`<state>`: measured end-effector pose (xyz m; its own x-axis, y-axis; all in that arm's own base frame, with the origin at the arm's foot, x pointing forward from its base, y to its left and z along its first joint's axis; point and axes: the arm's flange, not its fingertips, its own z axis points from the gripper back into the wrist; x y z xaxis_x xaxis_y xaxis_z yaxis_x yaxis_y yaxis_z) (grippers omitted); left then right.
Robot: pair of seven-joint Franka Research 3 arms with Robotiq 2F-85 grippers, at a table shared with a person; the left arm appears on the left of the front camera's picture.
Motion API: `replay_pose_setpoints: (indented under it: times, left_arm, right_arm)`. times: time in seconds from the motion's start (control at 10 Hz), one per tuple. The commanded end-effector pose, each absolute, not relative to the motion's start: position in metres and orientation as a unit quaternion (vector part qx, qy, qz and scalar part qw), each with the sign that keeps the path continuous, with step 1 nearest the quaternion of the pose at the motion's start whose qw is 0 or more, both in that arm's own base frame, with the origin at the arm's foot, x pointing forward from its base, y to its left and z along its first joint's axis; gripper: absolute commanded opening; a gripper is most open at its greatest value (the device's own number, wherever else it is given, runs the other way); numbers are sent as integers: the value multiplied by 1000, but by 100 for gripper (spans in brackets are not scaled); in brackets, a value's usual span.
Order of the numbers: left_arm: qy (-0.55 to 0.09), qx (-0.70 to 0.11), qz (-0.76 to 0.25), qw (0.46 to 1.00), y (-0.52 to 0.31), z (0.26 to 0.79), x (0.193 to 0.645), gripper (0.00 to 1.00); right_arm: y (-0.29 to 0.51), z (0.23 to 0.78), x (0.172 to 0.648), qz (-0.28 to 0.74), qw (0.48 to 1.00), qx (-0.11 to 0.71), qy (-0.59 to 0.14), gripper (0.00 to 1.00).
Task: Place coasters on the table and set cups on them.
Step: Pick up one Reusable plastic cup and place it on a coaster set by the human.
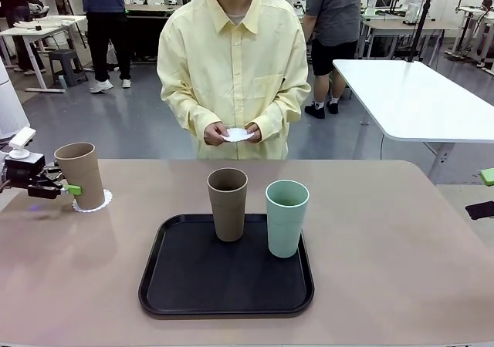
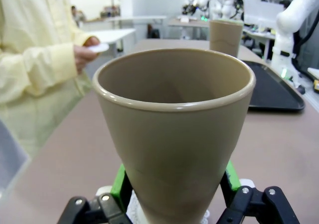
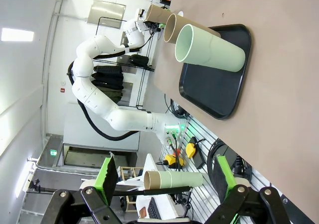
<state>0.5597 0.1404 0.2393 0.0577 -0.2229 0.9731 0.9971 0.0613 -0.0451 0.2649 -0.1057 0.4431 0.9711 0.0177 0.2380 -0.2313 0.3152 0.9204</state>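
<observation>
A: Where does the left gripper stand?
B: Low at the table's left edge, with a finger on either side of a brown cup, near its base. The green pads sit right against the cup wall. Whether they grip it or only flank it, I cannot tell.
A: And the cup itself?
B: Upright on a white doily, whose scalloped edge peeks out on the tray side.
A: The other cups?
B: On the black tray, along its far rim: a second brown cup and a green cup, just beside each other, not touching. The tray lies mid-table, close to the near edge.
A: Room to move?
B: A wide strip of bare tabletop runs between the doily and the tray's left rim. A broader stretch runs from the tray's right rim to the table's right edge.
A: The right gripper?
B: Out by that right edge, jaws wide apart, holding nothing.
A: The person?
B: Standing at the far edge, hands at the waist holding white doilies.
</observation>
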Motion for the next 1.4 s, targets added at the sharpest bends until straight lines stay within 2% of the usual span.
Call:
replay_pose_setpoints:
  times: [0.0,0.5,0.8,1.2,1.3]
  left_arm:
    - [-427,-433,-550,572,144,235,559,100]
    - [-378,-384,-584,607,150,240,557,100]
    - [-352,-321,-608,635,158,262,551,100]
    - [-295,-201,-619,699,167,333,528,100]
    - [-296,-183,-630,694,166,360,519,100]
  right_arm:
    - [-106,443,266,82,800,586,-95,100]
    - [-106,443,266,82,800,586,-95,100]
    - [-106,443,266,82,800,586,-95,100]
    - [-106,443,266,82,800,586,-95,100]
    - [-106,443,266,82,800,586,-95,100]
